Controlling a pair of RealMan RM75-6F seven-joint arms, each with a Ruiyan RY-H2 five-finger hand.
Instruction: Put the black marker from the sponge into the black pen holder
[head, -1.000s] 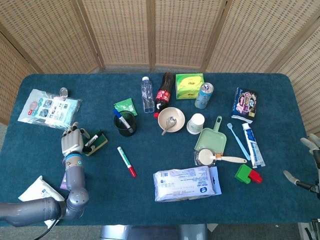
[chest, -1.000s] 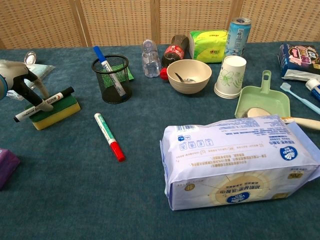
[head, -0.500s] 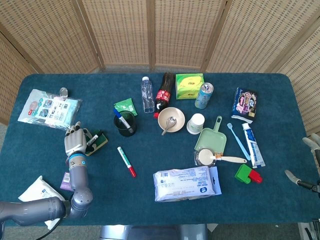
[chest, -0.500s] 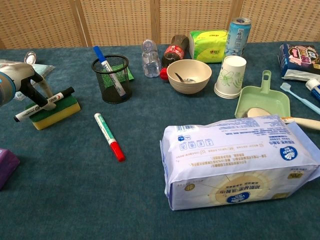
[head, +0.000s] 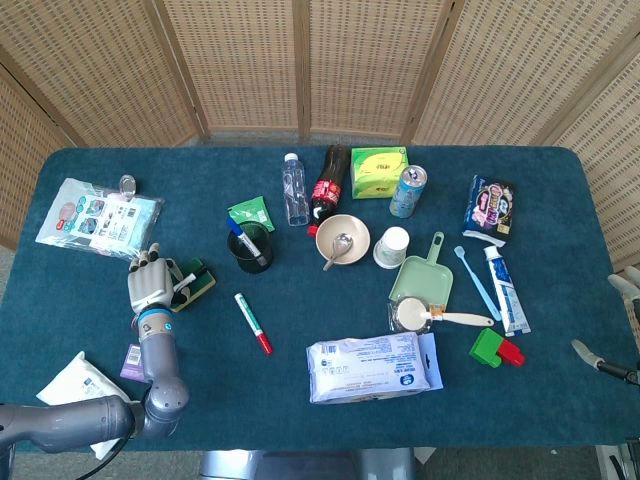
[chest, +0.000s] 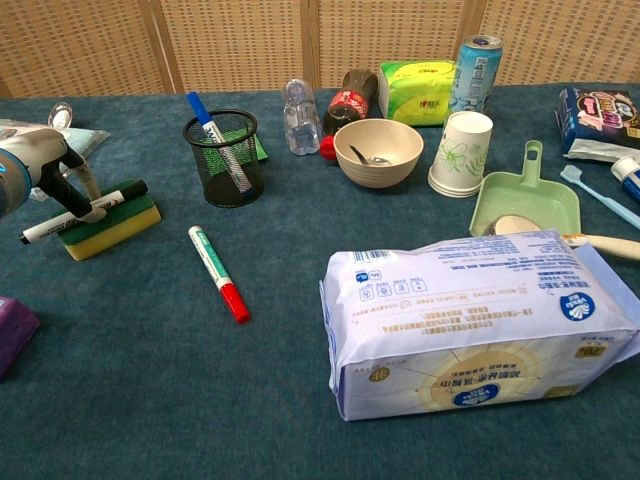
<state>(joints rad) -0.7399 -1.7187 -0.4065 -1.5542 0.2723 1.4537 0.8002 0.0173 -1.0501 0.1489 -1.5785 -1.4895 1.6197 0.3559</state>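
The black marker (chest: 48, 228), white-bodied with a black cap, lies across the yellow-green sponge (chest: 112, 227) at the table's left. My left hand (chest: 42, 162) reaches in from the left edge and pinches the marker's middle between its fingers. In the head view the same hand (head: 148, 286) covers the marker (head: 184, 284) on the sponge (head: 200, 283). The black mesh pen holder (chest: 224, 160) stands upright to the right of the sponge with a blue marker in it, also visible from above (head: 250, 248). My right hand (head: 626, 288) shows only at the far right edge, fingers apart, holding nothing.
A green-and-red marker (chest: 219, 272) lies between the sponge and a large wipes pack (chest: 480, 325). Behind stand a clear bottle (chest: 299, 117), cola bottle (chest: 349, 98), bowl with spoon (chest: 378, 152), paper cup (chest: 459, 152) and green dustpan (chest: 524, 200). A purple item (chest: 12, 332) lies front left.
My left hand's fingers have closed in on the marker, which has slid slightly left and lies flatter on the sponge. My right hand has barely moved at the right edge.
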